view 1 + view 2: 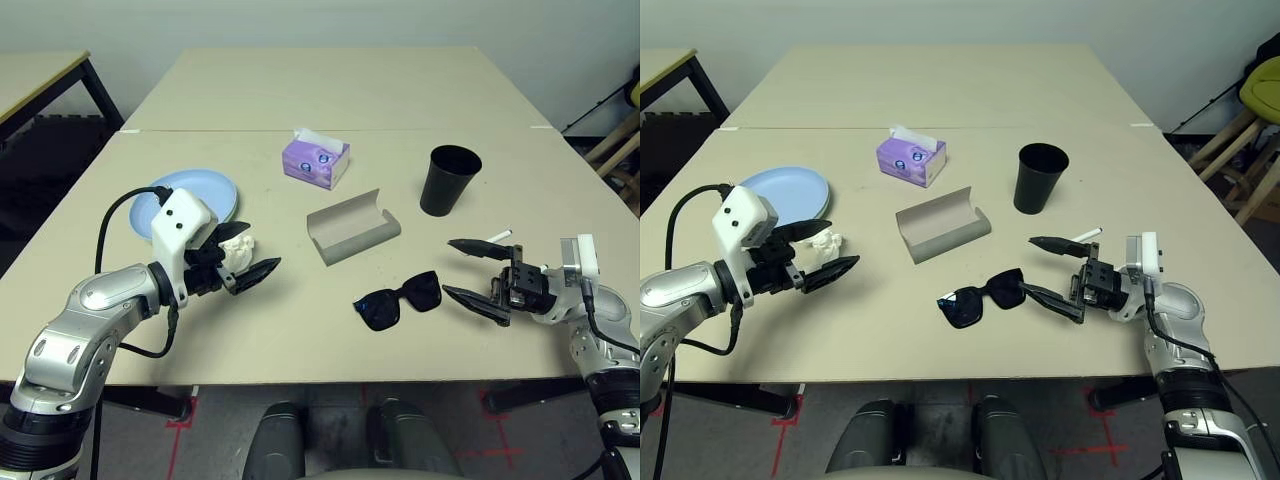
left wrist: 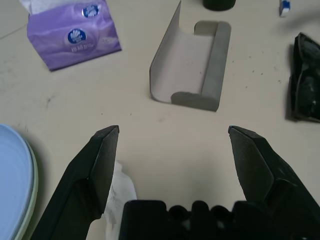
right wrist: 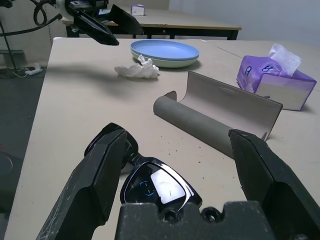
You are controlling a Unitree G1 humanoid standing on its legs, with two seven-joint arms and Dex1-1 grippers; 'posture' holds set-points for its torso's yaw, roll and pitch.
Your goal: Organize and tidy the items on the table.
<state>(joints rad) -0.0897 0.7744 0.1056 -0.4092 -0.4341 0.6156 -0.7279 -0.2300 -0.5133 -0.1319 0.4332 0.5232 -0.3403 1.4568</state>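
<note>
At the left of the frame the left gripper (image 1: pixel 248 266) is hovering with its jaws spread wide and empty just over the crumpled tissue (image 1: pixel 238 243), which is lying beside the stacked plates (image 1: pixel 200 192), probably lining up to collect it. At the lower right, the right gripper (image 1: pixel 478 272) is also gaping wide toward the sunglasses (image 1: pixel 398 299) on the worktop (image 1: pixel 300 330), likely to put them in the open glasses case (image 1: pixel 352 227) nearby.

we've got a plain beige table (image 1: pixel 300 330) here. on it, upper left of center, sits the purple tissue box (image 1: pixel 316 159). far left there's a blue plate (image 1: pixel 200 192) stacked on a green one, crumpled tissue (image 1: pixel 240 243) just beside it. mid-frame an open grey glasses case (image 1: pixel 352 227), black sunglasses (image 1: pixel 399 299) below it. black cup (image 1: pixel 448 180) upper right, a white pen (image 1: pixel 499 236) under that.
</note>
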